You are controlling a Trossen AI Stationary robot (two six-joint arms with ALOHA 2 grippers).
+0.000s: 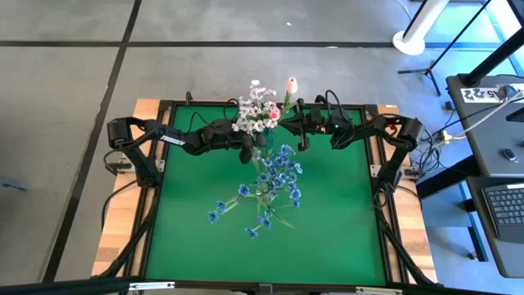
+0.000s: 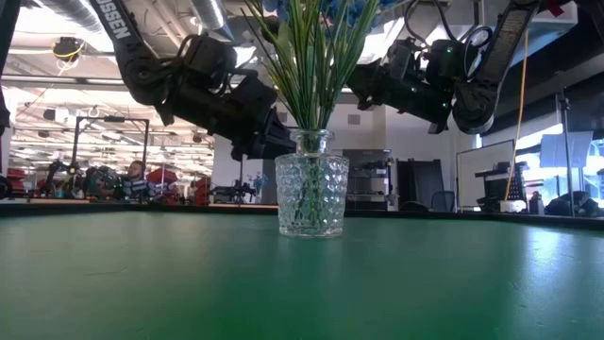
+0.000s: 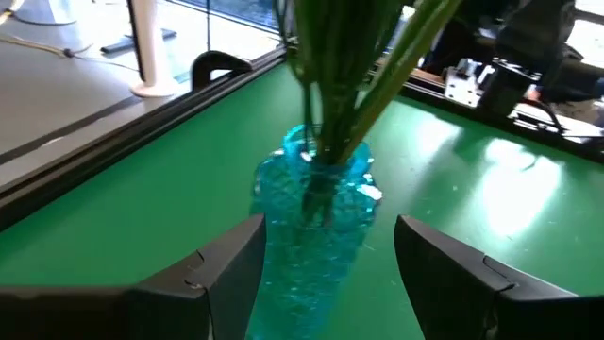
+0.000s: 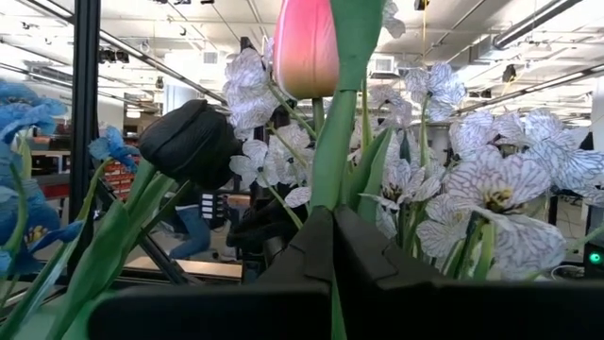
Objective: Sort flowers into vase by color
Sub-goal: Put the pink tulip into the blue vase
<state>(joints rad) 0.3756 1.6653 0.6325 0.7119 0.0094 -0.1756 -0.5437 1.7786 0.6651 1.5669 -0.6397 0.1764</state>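
Observation:
A studded glass vase stands on the green mat, holding a bunch of green stems with blue blossoms spreading toward the near edge. White blossoms show just beyond it. My left gripper is open at the vase's far left side, one finger on each side of a second, teal vase beyond it. At the far right of the vase my right gripper is shut on a pink tulip. In the right wrist view a dark bud and white blossoms stand close before it. My left gripper's fingers stand close beside the teal vase's glass wall; whether either one touches it I cannot tell. My right gripper pinches the tulip's green stem between its two shut fingers, well below the pink bud. The fingers come nearly level from the table's right side. The tulip stands up above them, lifted clear of the table.
A black frame rail borders the mat on all sides. The near half of the mat is open green surface. Off the table to the right stands a desk with a keyboard, and a white stand base sits beyond the far edge.

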